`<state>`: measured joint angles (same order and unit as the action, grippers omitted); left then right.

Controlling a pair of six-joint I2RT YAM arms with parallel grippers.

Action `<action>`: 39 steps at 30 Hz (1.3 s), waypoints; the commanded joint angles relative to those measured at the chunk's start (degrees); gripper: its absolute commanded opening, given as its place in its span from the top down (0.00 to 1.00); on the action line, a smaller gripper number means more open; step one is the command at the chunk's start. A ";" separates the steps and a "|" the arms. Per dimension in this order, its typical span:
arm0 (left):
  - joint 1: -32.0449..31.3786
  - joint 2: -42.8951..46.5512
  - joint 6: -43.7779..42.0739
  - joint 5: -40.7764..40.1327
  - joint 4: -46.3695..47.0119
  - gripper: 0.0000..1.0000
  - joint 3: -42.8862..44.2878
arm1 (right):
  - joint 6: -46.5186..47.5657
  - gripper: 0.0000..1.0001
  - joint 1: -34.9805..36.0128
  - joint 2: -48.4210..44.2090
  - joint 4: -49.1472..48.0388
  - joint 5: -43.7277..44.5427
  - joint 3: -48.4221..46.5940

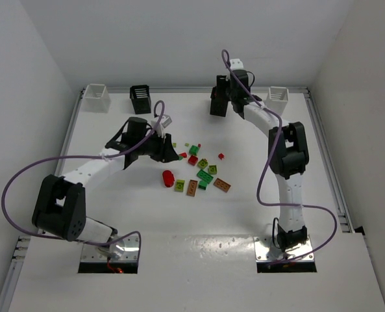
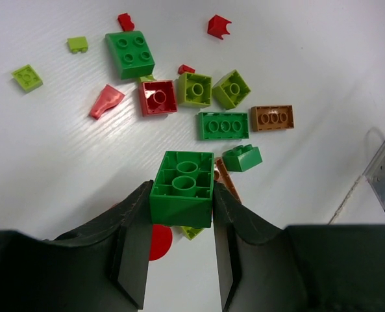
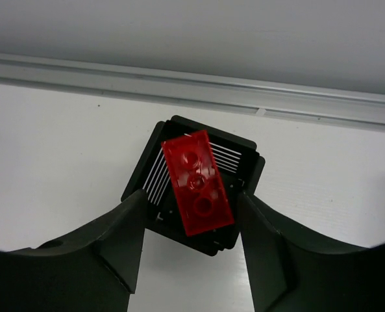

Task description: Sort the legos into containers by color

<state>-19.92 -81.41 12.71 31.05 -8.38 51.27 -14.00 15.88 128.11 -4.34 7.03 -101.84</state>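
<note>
The left gripper [image 2: 181,203] is squeezing a green brick [image 2: 182,185] between its two half-closed fingers, above the white table [image 2: 43,162]. The right gripper [image 3: 191,201] is standing wide open. A red brick [image 3: 197,188] is showing between its fingers, not touching the left one, right over a black bin [image 3: 148,162]. The bin is sitting near the table's back rail [image 3: 179,81], with bare table on both sides. The pile of legos [image 2: 224,125] is lying just past the green brick.
</note>
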 commanded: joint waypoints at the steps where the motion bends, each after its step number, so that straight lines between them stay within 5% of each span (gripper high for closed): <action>1: 2.07 0.20 1.26 -0.02 0.47 0.94 2.95 | 0.73 0.38 -0.32 -0.23 -3.31 0.18 -3.10; 4: 3.83 -2.08 1.26 -2.04 0.47 0.94 6.73 | 0.11 0.24 -0.32 -0.85 -2.78 -0.44 -3.10; 17: 13.85 -23.87 -1.63 -24.78 -4.89 0.92 46.26 | 2.05 0.24 0.82 -18.23 5.13 -17.12 7.78; 26: 16.41 -38.55 -4.27 -31.22 -4.89 0.90 59.47 | 4.84 0.26 -0.93 -27.65 8.19 -22.30 23.78; 34: 15.88 -44.62 -5.59 -36.84 -3.75 0.84 63.70 | 7.06 0.23 -0.94 -28.89 10.58 -24.95 26.86; 36: 15.88 -45.24 -6.20 -37.38 -3.22 0.78 63.70 | 7.58 0.23 -0.94 -28.89 11.19 -25.91 26.87; 39: 15.88 -45.86 -6.21 -38.43 -3.22 0.53 63.70 | 9.25 0.23 -0.94 -28.89 13.64 -27.50 26.87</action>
<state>-3.81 -126.91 7.44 -4.78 -13.61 112.07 -7.14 15.11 101.93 8.19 -17.56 -74.89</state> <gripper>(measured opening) 0.464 0.768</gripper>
